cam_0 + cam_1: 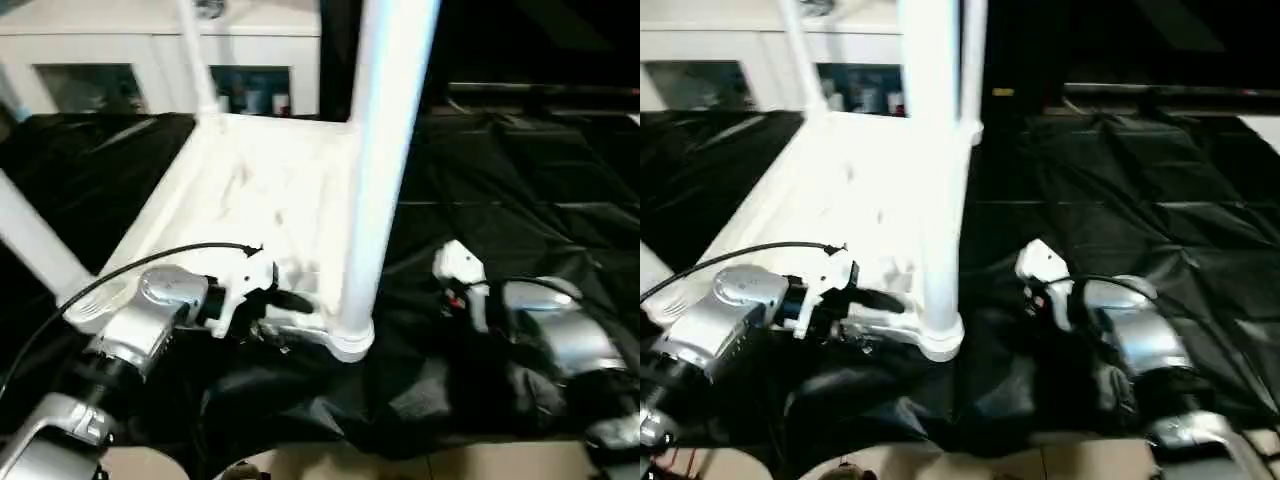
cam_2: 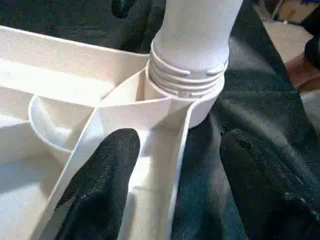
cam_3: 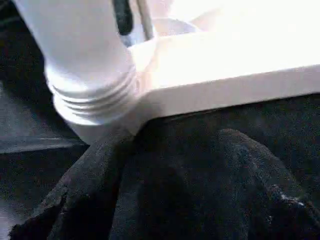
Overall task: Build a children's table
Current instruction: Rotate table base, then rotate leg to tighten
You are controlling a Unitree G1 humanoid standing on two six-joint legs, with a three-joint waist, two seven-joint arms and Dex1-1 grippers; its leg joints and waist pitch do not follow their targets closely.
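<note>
Overhead, the top (image 1: 255, 200) lay upside down on a black cloth (image 1: 520, 200), ribbed underside up. A leg (image 1: 378, 170) stood upright in the near corner socket (image 1: 345, 338); another leg (image 1: 197, 60) rose from a far corner, and a third (image 1: 35, 245) slanted at the left edge. The left gripper (image 1: 262, 312) reached the top's near edge beside the socket. The right gripper (image 1: 1040, 275) hung over the cloth, apart from the top; its fingers were partly parted. A white cabinet (image 1: 120, 60) stood behind.

From the left wrist, the black fingers (image 2: 102, 185) were spread wide, one on a rib, the other over cloth, straddling the rim without clamping.

From the right wrist, the leg's threaded end sat in the socket, cloth bunched below.
</note>
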